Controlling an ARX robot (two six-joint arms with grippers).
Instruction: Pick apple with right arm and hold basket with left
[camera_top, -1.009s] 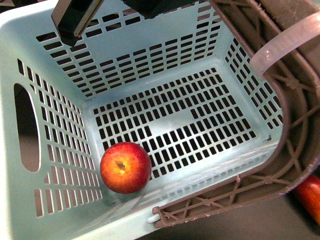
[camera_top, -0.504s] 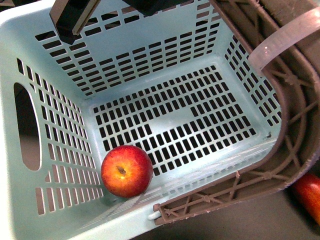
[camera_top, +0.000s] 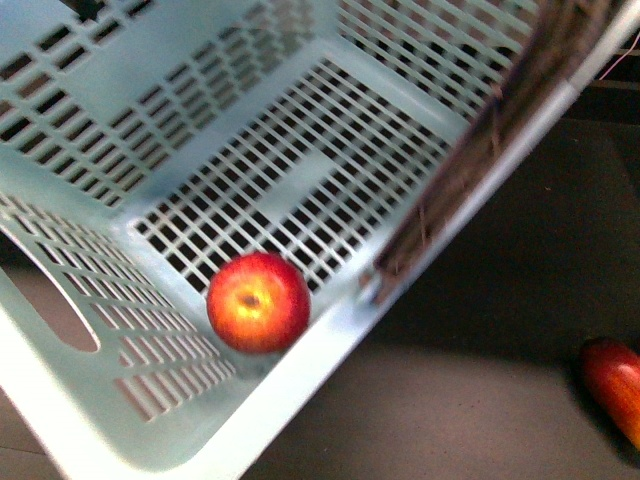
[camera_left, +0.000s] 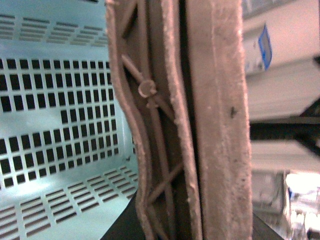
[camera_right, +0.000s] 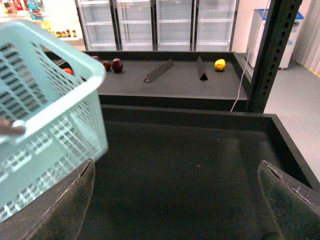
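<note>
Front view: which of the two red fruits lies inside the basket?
The round red apple with the yellowish patch, in the pale turquoise plastic basket; the elongated red-orange fruit lies outside it.

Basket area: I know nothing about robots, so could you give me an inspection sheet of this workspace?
Surface: dark matte tray floor with raised edges.
Job's things: apple lies in a floor corner of the tilted basket; its brown handle fills the left wrist view.
Clutter: elongated red-orange fruit on the surface outside the basket.
Grippers: right gripper jaws wide open, empty; left gripper closed on the basket's handle.
Cables: thin pale cord beside a dark post.
Surroundings: shelf with dark fruits and a yellow one; glass-door coolers.
</note>
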